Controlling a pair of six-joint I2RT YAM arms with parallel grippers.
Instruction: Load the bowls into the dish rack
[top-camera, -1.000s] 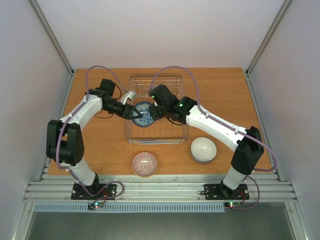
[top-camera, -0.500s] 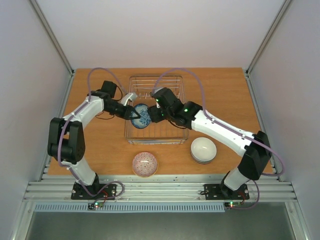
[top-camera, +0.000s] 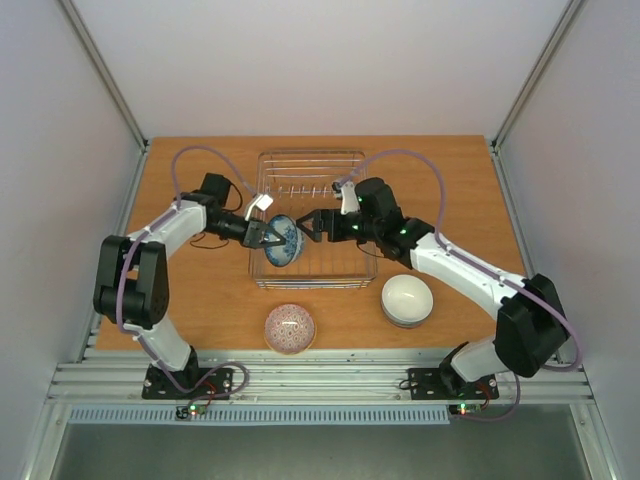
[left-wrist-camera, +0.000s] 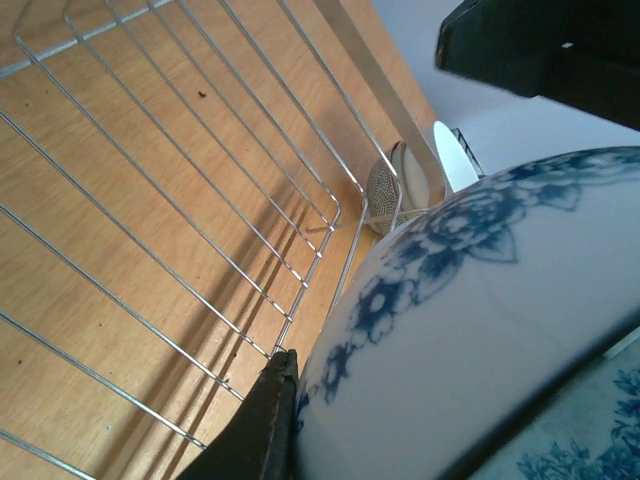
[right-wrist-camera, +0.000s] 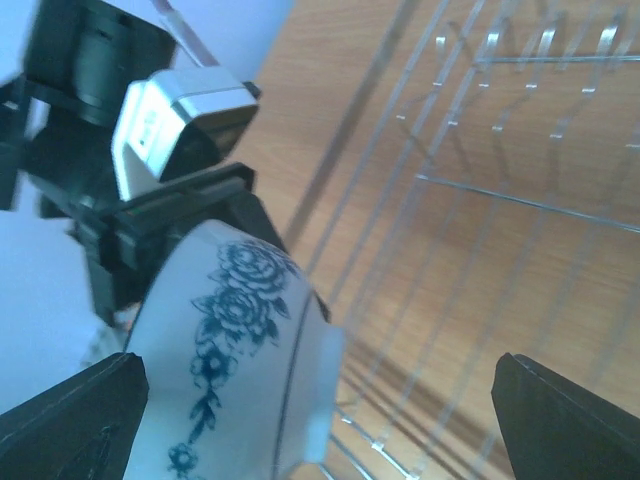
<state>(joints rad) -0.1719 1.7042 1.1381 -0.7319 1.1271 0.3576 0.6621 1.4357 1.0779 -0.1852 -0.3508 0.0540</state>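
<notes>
I have the left claw (top-camera: 265, 237) clenched on the blue bowl (top-camera: 283, 240), pinching its rim from the bowl's 9 o'clock side. In the left wrist view one dark finger (left-wrist-camera: 265, 420) lies flat against the flowered wall. The bowl hangs tilted on edge over the rack (top-camera: 312, 153), at about 8 o'clock within it, and I cannot tell whether it touches the wires.

My right claw (top-camera: 318, 224) stands wide open at the bowl's 3 o'clock, just beside it and gripping nothing. Both its fingers are spread to the frame edges in the right wrist view.

On the table (top-camera: 450, 190), the dotted bowl (top-camera: 290, 328) sits at the rack's 6 o'clock and the white bowl (top-camera: 407, 298) at its 5 o'clock.
</notes>
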